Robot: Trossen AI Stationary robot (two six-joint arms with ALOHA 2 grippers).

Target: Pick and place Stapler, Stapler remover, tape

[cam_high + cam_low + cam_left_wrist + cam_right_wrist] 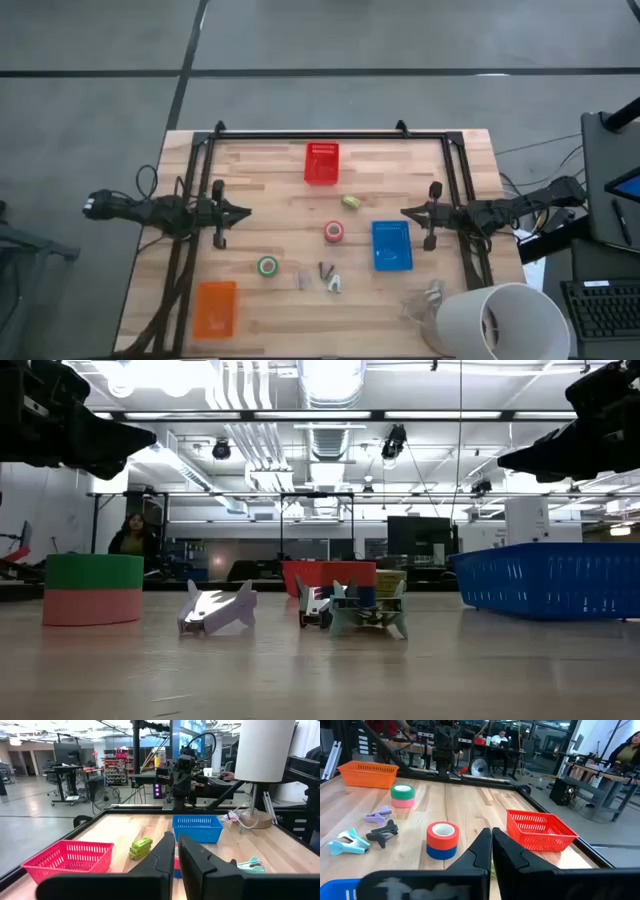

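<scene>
The yellow-green stapler (351, 202) lies on the wooden table near its middle, also seen in the left wrist view (141, 848). A red tape roll (334, 232) stands on its flat end just nearer. A green tape roll (267, 266) stands toward the near left. Three claw-shaped staple removers (326, 275) lie between them near the front: purple (380, 815), dark (382, 834) and teal (350, 844). My left gripper (245, 211) hovers shut at the left side. My right gripper (405, 212) hovers shut at the right, both level and pointing inward.
A red basket (321, 163) sits at the far middle, a blue basket (391, 245) right of the red roll, an orange basket (214, 308) at the near left. A white lamp (500, 320) stands at the near right corner. People show in the room beyond.
</scene>
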